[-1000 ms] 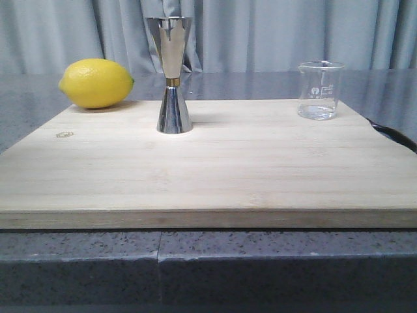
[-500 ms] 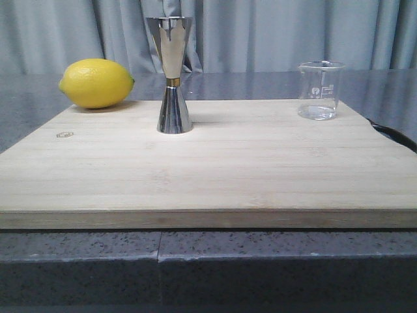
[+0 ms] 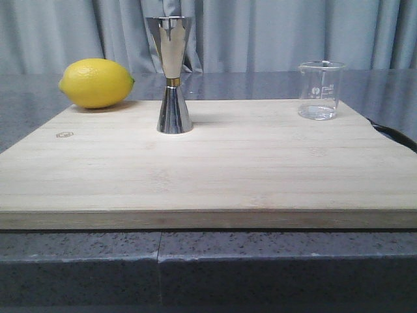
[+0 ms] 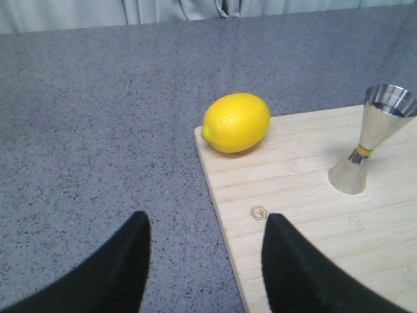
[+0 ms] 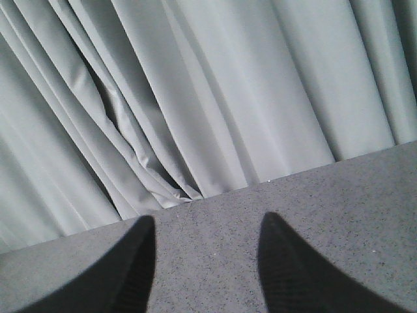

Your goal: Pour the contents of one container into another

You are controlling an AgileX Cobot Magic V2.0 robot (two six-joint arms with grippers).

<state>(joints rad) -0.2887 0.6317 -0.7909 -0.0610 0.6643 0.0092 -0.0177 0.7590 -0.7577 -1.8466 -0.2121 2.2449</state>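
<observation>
We see the beaker (image 3: 320, 90) upper right on the board (image 3: 208, 169), the jigger (image 3: 173, 75) upright center-left. Both fingers pairs, left (image 4: 140, 261) and right (image 5: 140, 264), spread, holding nothing.

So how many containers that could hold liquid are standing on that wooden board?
2. The tall shiny steel hourglass-shaped jigger stands near the pale wooden board's far edge, beside the yellow lemon. The small clear glass beaker stands at the far right corner. None appear hidden.

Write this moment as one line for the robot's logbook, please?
stage: before pour | beaker: upright on board, untouched | jigger: upright, untouched | left claw: open, empty | right claw: open, empty
</observation>
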